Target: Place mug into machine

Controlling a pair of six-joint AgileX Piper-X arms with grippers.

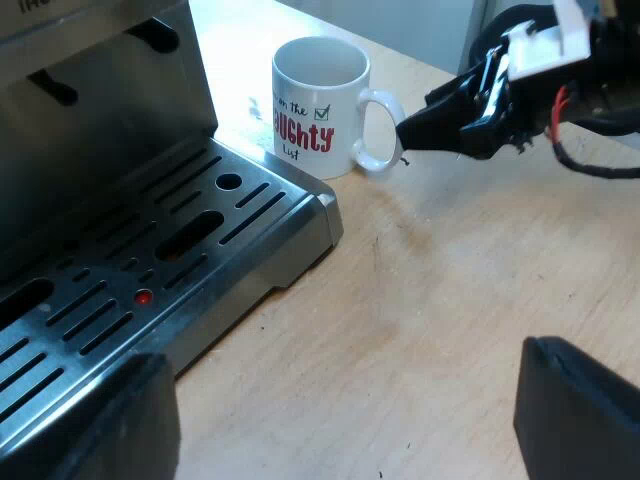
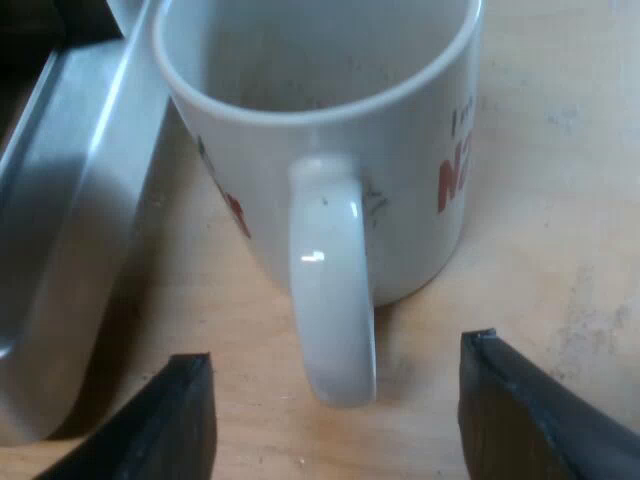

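Note:
A white mug [image 1: 320, 100] with red and black lettering stands upright on the wooden table beside the espresso machine's metal drip tray [image 1: 150, 270]. Its handle points toward my right gripper [image 1: 415, 135], whose tips are just off the handle. In the right wrist view the mug [image 2: 330, 150] is close and empty, its handle [image 2: 335, 290] facing my right gripper [image 2: 335, 420], which is open with one finger on each side of the handle, not touching. My left gripper [image 1: 345, 415] is open over the table at the tray's corner, holding nothing.
The drip tray has a slotted grille with a small red dot [image 1: 144, 297]. The machine's steel front [image 1: 90, 110] rises behind the tray. Bare wooden tabletop [image 1: 450, 290] spreads between the tray and my left gripper's fingers.

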